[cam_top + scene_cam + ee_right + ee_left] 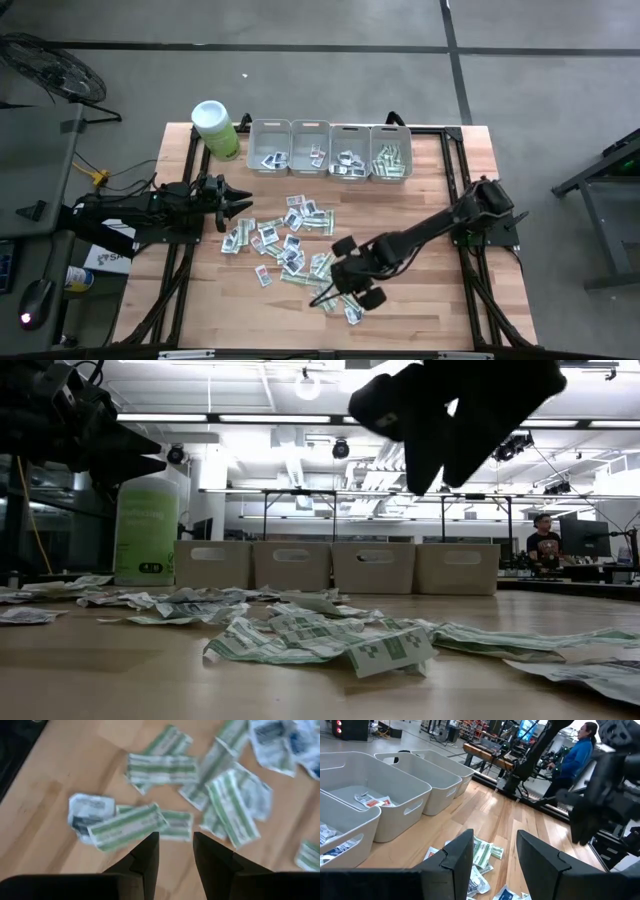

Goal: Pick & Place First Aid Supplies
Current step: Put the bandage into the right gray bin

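The first aid supplies (290, 240) lie scattered flat on the middle of the wooden table: small white packets and green-and-white strips. My right gripper (335, 292) hangs above the near end of the scatter, pointing steeply down. In its wrist view the right gripper (175, 837) is open with only bare wood between the fingers, just short of a green-and-white strip (127, 826) and a crumpled white packet (87, 810). My left gripper (245, 205) waits level at the table's left side, open and holding nothing (495, 840).
A row of grey bins (270, 128) stands along the far edge, each with a few packets inside (372, 800). A lime-green canister with a white lid (215, 128) stands left of them. Bare wood lies along the near edge (230, 320). A person (575, 750) sits beyond the table.
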`<control>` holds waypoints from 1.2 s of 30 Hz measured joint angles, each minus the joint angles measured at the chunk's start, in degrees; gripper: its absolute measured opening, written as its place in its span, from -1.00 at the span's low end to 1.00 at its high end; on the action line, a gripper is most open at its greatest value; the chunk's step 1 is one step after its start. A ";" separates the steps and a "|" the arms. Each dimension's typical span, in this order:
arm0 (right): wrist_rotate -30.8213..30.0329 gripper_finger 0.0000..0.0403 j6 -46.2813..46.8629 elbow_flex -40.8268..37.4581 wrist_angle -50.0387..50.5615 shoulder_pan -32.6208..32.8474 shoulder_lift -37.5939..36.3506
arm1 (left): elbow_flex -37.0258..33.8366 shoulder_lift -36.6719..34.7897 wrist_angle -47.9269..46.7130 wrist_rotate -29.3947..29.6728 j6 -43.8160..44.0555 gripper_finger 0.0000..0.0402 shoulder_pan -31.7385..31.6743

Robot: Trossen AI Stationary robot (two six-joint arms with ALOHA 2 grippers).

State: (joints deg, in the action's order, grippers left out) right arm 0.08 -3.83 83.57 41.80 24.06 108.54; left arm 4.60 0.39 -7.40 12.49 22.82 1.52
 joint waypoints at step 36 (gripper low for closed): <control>-19.26 -0.43 0.93 -0.09 2.14 19.06 9.24 | -0.02 0.01 0.00 0.00 0.01 -0.25 0.02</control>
State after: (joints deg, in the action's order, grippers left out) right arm -19.18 -2.90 83.48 43.94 43.13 117.78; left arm 4.58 0.40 -7.40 12.49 22.83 1.54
